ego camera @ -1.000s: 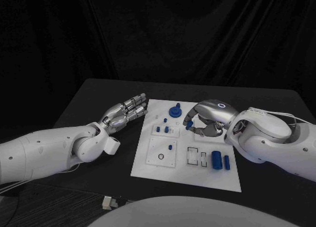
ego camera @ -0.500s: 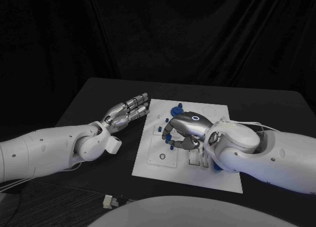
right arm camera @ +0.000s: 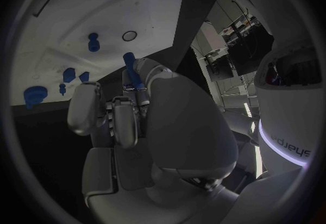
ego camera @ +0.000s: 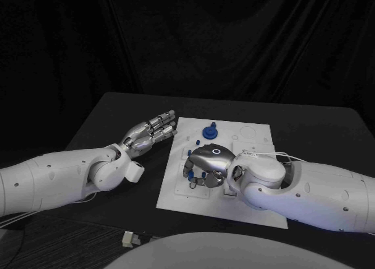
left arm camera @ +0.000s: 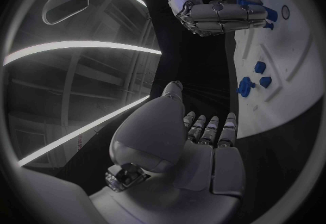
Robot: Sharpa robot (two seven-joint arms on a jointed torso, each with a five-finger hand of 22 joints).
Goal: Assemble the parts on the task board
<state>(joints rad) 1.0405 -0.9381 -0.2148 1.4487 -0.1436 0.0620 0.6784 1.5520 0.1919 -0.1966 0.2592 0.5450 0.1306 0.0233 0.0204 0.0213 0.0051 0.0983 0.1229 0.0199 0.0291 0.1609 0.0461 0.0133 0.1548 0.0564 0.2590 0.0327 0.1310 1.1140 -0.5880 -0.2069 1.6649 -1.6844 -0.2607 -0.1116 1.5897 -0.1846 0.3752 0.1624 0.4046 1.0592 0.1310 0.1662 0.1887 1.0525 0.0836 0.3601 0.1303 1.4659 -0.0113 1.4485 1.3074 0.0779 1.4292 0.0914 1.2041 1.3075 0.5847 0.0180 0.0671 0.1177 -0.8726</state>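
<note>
1. The right arm [ego camera: 316, 193] reaches in low across the near right part of the board [ego camera: 253, 147], its forearm lying over the board's near right section.
2. The right hand [ego camera: 205, 162] hangs knuckles-up over the board's left middle, fingers curled downward toward the surface.
3. In the right wrist view that hand [right arm camera: 129, 110] pinches a slim blue peg [right arm camera: 131, 74] between thumb and fingers; the peg's free end points toward the board [right arm camera: 95, 6], near a small ring-shaped hole [right arm camera: 129, 35].
4. Whether the peg's tip touches the board cannot be told.
5. The left arm [ego camera: 58, 179] lies along the table [ego camera: 114, 112] to the left of the board, clear of it.
6. The left hand [ego camera: 151, 133] rests just beside the board's far left edge, fingers stretched out straight and close together, holding nothing.
7. The left wrist view shows the same flat, extended hand [left arm camera: 204, 142] over dark table, with the board's edge [left arm camera: 285, 88] beside the fingertips.
8. A round blue knob [ego camera: 208, 132] stands near the board's far edge, beyond the right hand.
9. Small blue parts [ego camera: 192, 151] sit on the board just beyond the right hand's knuckles.
10. In the right wrist view further blue pieces [right arm camera: 68, 74] stand on the board near the curled fingers.
</note>
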